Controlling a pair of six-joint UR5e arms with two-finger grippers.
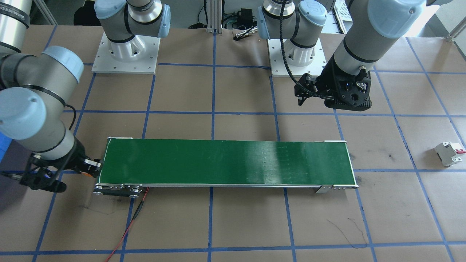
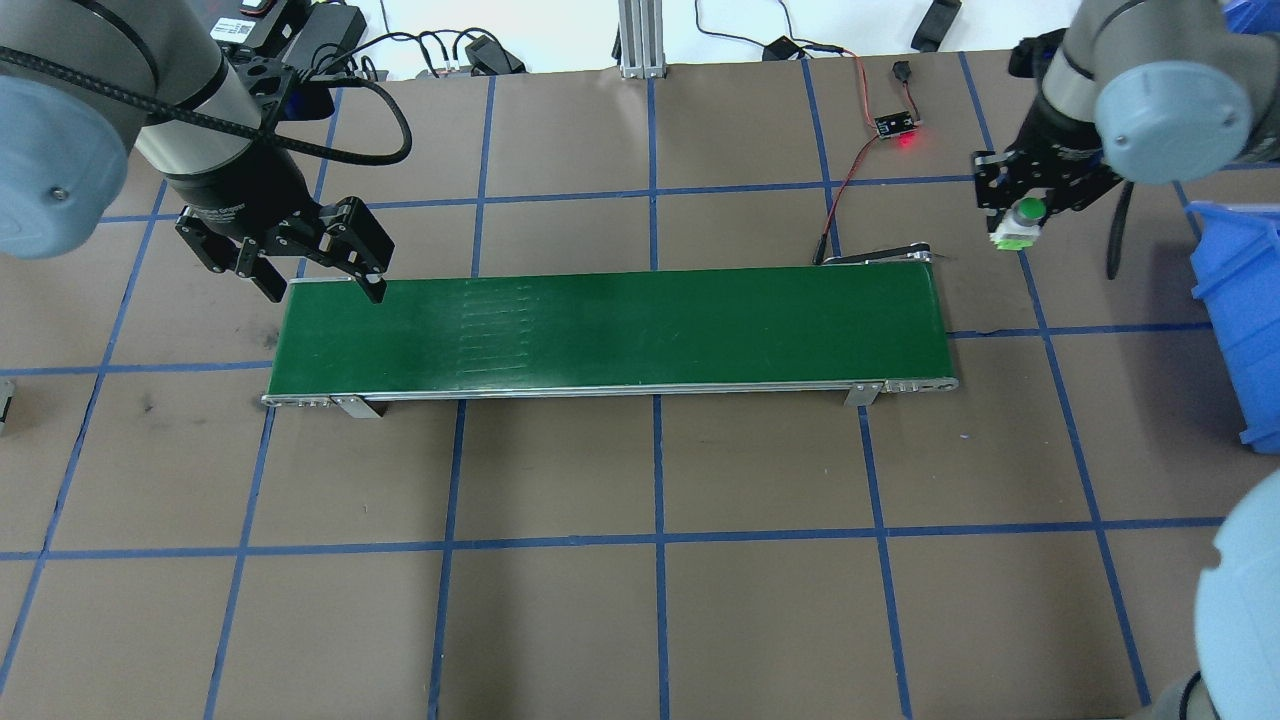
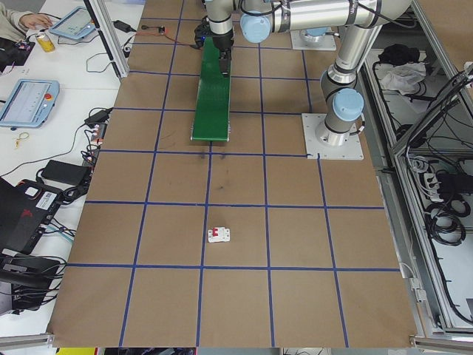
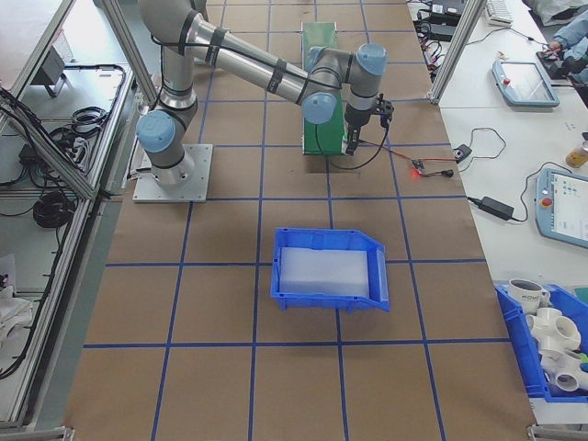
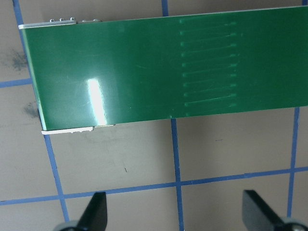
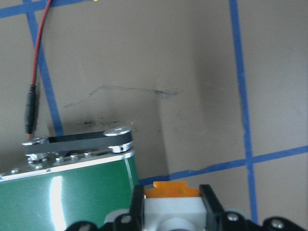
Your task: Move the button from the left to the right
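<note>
The button [image 2: 1026, 211], with a green cap and white body, sits between the fingers of my right gripper [image 2: 1016, 228], which is shut on it just past the right end of the green conveyor belt [image 2: 610, 325]. The right wrist view shows the button's white body and orange base [image 6: 171, 191] clamped between the fingers [image 6: 210, 206], above the brown table beside the belt end [image 6: 62, 202]. My left gripper [image 2: 320, 275] hangs open and empty over the belt's far left corner. In the left wrist view its fingertips [image 5: 96, 211] are spread wide above the table.
A white circuit breaker [image 1: 450, 153] with a red tab lies on the table far out on my left. A blue bin [image 2: 1240, 320] stands at the right edge. A red wire runs to a small board [image 2: 897, 125] with a red light behind the belt.
</note>
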